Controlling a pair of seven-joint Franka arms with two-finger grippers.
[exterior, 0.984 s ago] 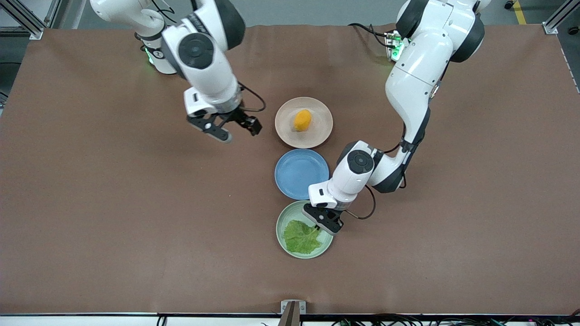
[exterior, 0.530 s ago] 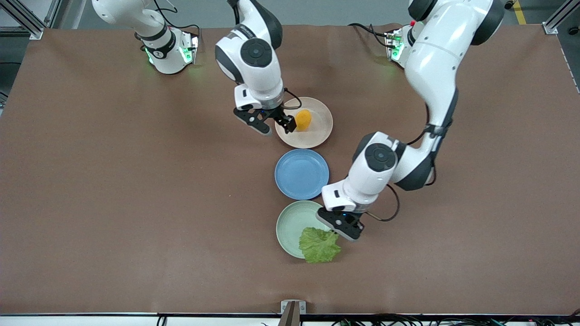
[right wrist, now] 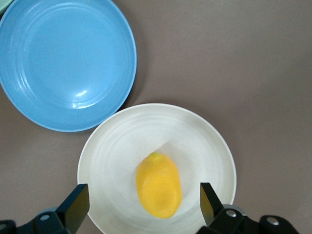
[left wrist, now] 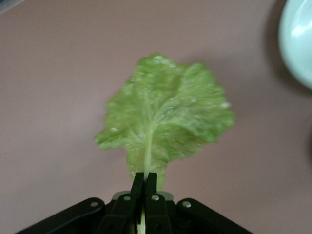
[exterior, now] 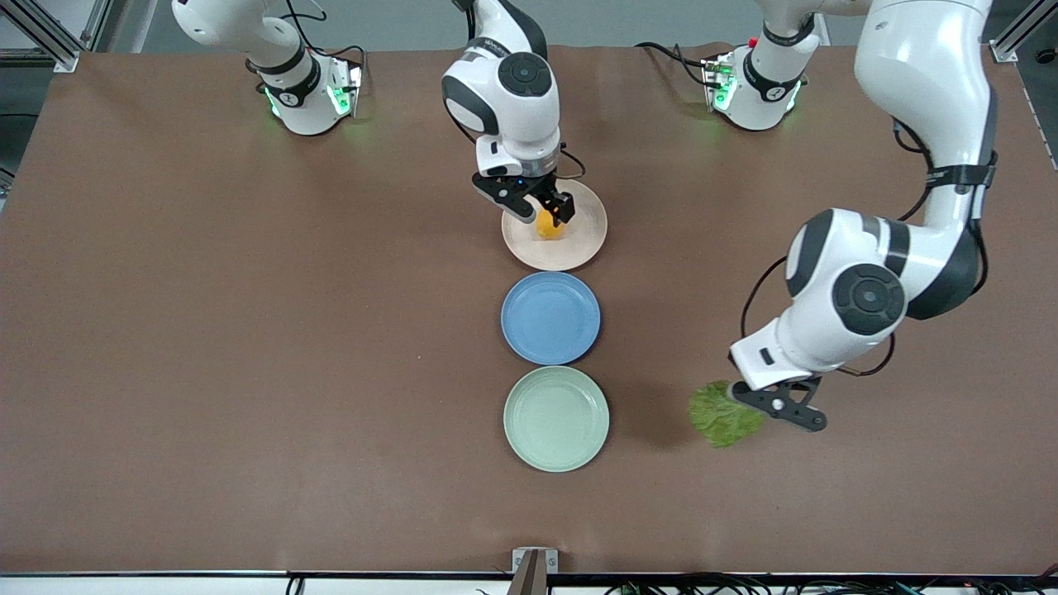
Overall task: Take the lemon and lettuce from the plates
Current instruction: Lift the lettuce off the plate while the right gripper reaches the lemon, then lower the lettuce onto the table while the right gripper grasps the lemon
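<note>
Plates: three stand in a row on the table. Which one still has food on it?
The beige-pink plate, the one farthest from the front camera, holds the lemon. The blue plate and mint green plate hold nothing.

We see bare desk (exterior: 248, 372) around the plate row, blue plate (exterior: 550, 318) between beige-pink plate (exterior: 583, 248) and mint plate (exterior: 556, 419)

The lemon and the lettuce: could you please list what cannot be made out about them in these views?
- Lemon, front view: partly covered by the right gripper; contact unclear.
- Lemon, right wrist view: its fingers are cut off by the edge.
- Lettuce stalk end, left wrist view: hidden between the left gripper fingers.
</note>
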